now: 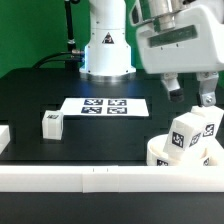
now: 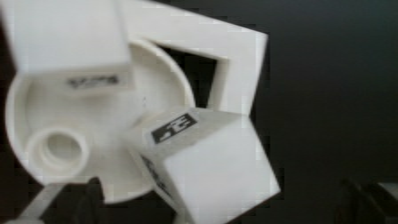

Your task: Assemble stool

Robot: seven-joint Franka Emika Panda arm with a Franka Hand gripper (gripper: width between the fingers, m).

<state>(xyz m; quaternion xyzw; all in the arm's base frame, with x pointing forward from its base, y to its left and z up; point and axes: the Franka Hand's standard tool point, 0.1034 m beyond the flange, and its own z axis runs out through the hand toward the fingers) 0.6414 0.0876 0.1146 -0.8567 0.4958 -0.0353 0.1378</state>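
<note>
The round white seat disc (image 1: 160,157) lies at the front on the exterior view's right, against the front border bar. Two white legs with tags stand in it, one nearer (image 1: 185,137) and one behind it (image 1: 209,124). A third leg (image 1: 52,122) lies loose on the black table at the exterior view's left. My gripper (image 1: 190,94) hangs just above the two standing legs, its jaws apart and holding nothing. In the wrist view the seat (image 2: 54,105) with a hole and a tagged leg (image 2: 214,150) fill the picture. Both blurred fingertips show there.
The marker board (image 1: 104,105) lies flat in the middle of the table. A long white border bar (image 1: 90,178) runs along the front edge and another (image 1: 4,136) sits at the exterior view's left. The robot base (image 1: 105,45) stands at the back.
</note>
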